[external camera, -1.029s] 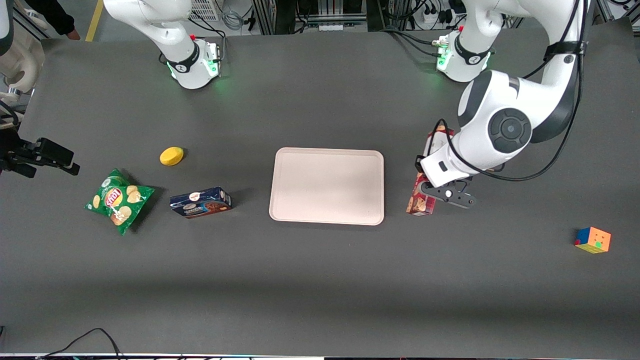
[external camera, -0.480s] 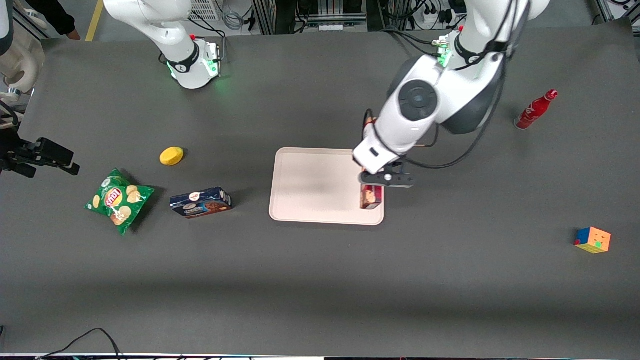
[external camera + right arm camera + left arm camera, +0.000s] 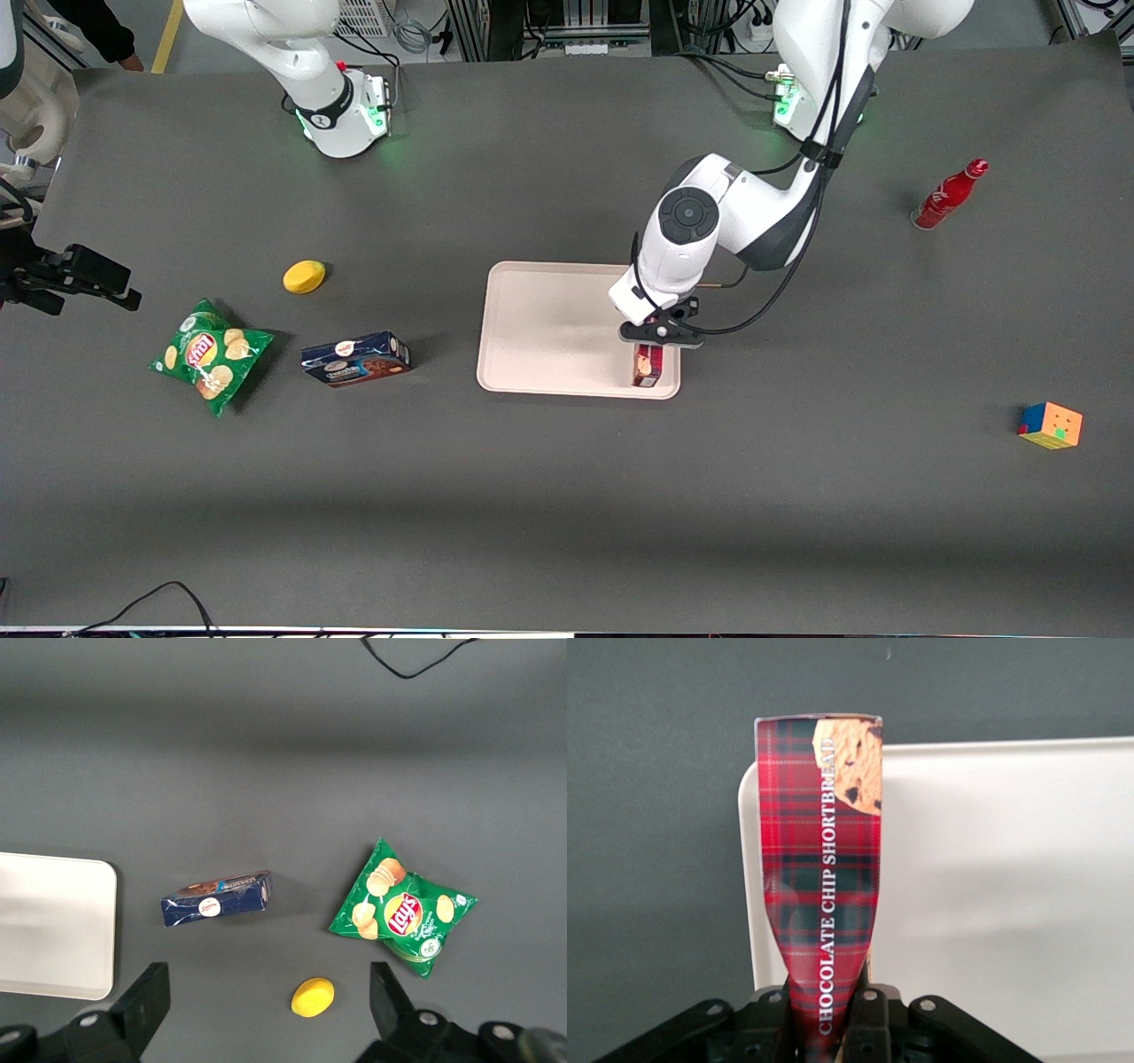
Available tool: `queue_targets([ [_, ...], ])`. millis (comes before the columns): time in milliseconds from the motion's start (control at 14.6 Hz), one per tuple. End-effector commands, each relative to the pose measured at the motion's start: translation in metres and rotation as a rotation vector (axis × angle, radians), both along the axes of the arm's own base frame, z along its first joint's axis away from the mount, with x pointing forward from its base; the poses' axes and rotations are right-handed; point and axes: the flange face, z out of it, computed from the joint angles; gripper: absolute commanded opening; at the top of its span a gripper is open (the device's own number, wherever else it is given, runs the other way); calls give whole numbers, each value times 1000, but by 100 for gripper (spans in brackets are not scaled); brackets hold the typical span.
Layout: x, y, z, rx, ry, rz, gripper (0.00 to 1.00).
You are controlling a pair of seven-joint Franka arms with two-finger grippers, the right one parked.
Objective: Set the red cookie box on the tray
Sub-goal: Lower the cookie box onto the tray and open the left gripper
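The red cookie box [image 3: 648, 365] is a long red plaid carton, and only its end nearer the front camera shows under the wrist. My left gripper [image 3: 660, 335] is shut on it, over the edge of the pale beige tray [image 3: 549, 328] that lies toward the working arm's end. The left wrist view shows the box [image 3: 824, 859] running away from the gripper [image 3: 824, 1020], squeezed between both fingers [image 3: 873, 1014], with the tray [image 3: 992, 904] beneath and beside it. Whether the box rests on the tray or hangs just above it I cannot tell.
A dark blue cookie box [image 3: 355, 358], a green chips bag [image 3: 210, 354] and a yellow round thing [image 3: 304, 276] lie toward the parked arm's end. A red bottle [image 3: 948, 194] and a coloured cube [image 3: 1051, 425] stand toward the working arm's end.
The gripper has carried the red cookie box from the bare table onto the tray's edge, then lowered a good way. The red bottle came into view as the arm moved away.
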Motion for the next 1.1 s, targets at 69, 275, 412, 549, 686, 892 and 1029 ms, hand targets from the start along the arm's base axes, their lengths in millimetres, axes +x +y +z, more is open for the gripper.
queue_targets([
  [69, -13, -3, -22, -10, -42, 42, 8],
  [275, -13, -1, -33, -4, -36, 46, 10],
  [412, -12, 0, -35, -1, -34, 46, 11],
  [549, -11, 1, -37, 1, -34, 49, 11],
  [686, -11, 1, -39, 5, -33, 47, 18],
  [892, -10, 2, -40, 4, -33, 52, 68],
  [1029, -8, 2, -36, 1, -39, 54, 100],
])
